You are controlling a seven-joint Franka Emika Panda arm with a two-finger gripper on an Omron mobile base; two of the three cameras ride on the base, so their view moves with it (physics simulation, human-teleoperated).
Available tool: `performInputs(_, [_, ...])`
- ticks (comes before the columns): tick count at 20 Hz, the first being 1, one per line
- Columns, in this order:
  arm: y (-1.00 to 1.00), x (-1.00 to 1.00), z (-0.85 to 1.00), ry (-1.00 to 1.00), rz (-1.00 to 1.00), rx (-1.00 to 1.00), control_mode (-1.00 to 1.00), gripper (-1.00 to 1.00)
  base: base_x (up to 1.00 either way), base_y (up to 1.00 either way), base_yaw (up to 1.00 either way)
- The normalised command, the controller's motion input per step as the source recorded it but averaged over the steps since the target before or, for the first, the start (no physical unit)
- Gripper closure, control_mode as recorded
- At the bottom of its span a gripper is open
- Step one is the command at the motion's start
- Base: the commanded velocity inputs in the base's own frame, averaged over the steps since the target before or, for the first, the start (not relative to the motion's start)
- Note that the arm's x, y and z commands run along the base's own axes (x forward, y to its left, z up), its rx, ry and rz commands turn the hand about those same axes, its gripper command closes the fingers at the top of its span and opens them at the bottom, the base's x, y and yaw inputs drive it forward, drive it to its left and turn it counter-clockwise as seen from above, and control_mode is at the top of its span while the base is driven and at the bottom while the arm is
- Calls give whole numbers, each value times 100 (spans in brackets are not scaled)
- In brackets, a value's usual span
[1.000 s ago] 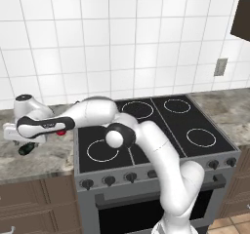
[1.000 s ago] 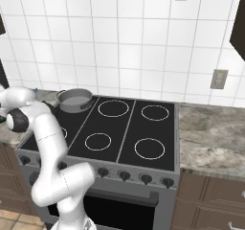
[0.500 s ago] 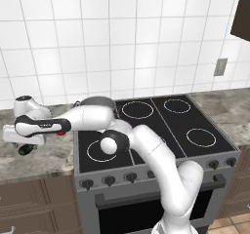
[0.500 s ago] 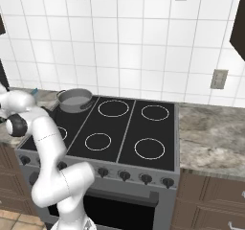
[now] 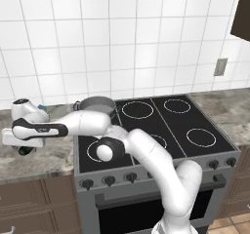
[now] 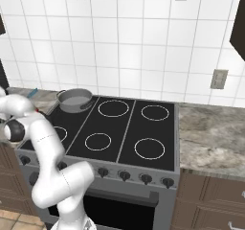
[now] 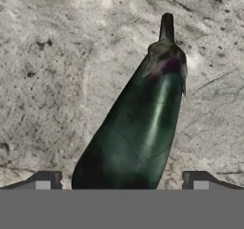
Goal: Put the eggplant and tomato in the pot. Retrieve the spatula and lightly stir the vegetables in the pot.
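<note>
I read this as the first step of the job: reaching for the glossy, dark green-black elongated eggplant (image 7: 138,123), with nothing yet in the pot.

Starting at the left of the left base view, my two-finger gripper (image 5: 24,150) hangs low over the speckled grey stone counter (image 5: 49,160) beside the stove, at the end of the white arm stretched out sideways. A sliver of the light blue spatula (image 5: 41,107) peeks out behind the wrist, near the tiled wall. Further right, the round, shallow grey metal pot (image 5: 96,104) sits at the back left corner of the black glass cooktop (image 5: 161,126), and from here it looks empty. The red tomato shows only as a small bit beside the arm in the right base view.

In the hand view, the left dark fingertip (image 7: 45,180) rises at the bottom, then the eggplant lies between the tips with its stem pointing away from me, then the right fingertip (image 7: 198,180). The jaws stand spread as wide as they go, each tip well clear of the eggplant's skin, so the tool is released and grips nothing. The eggplant rests on the counter, its thick end nearest the hand.

My judgement for the next move: lower a little further so the tips straddle the thick belly, close gently on that slick skin, then lift and carry it right to the pot. The taper could let it squirt out of a hard pinch.
</note>
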Motion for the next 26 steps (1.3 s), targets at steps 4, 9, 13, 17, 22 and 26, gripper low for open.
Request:
performInputs(4, [7,0,-23,0,0,-4,-100,-100,0,0,0])
performInputs(9, [3,0,-9,0,0,-1,-100,-100,0,0,0])
performInputs(13, [0,0,0,0,0,0,-100,100,0,0,0])
performInputs(17, [0,0,0,0,0,0,-100,100,0,0,0])
performInputs(22, [-14,-10,-1,-2,0,0,-100,100,0,0,0])
performInputs(26, [-31,-27,-2,-7,0,0,-100,100,0,0,0])
